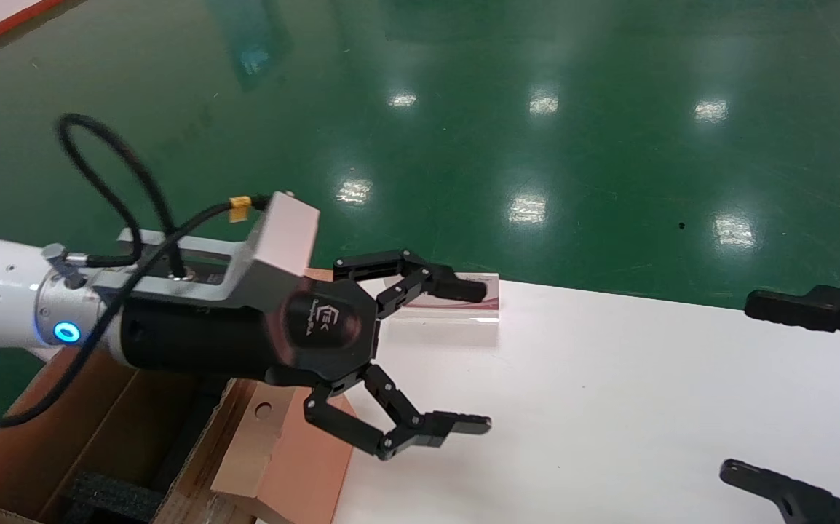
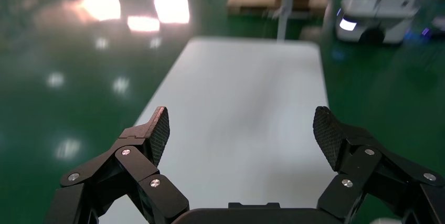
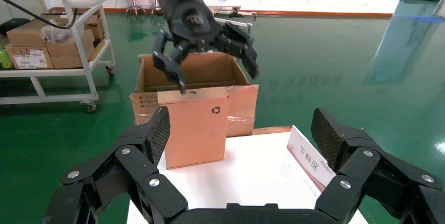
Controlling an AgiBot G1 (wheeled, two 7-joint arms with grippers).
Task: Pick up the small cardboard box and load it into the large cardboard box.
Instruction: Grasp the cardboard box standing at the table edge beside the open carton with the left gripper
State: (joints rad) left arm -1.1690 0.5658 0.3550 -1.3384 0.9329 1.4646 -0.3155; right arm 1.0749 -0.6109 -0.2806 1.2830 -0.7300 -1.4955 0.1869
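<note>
Factory/robot lab: glossy green epoxy floor (image 1: 609,145), white worktop (image 1: 609,407), trolley w/ cartons (image 3: 57,51), another robot (image 2: 378,19).

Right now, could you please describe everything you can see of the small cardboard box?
The small cardboard box is a plain brown carton standing upright at the edge of the white table, just in front of the large cardboard box. Its broad face carries a small black recycling symbol near the upper corner, and a small notch marks its top edge. The open left hand is above it, not gripping it. In the head view only part shows beneath that hand.
</note>
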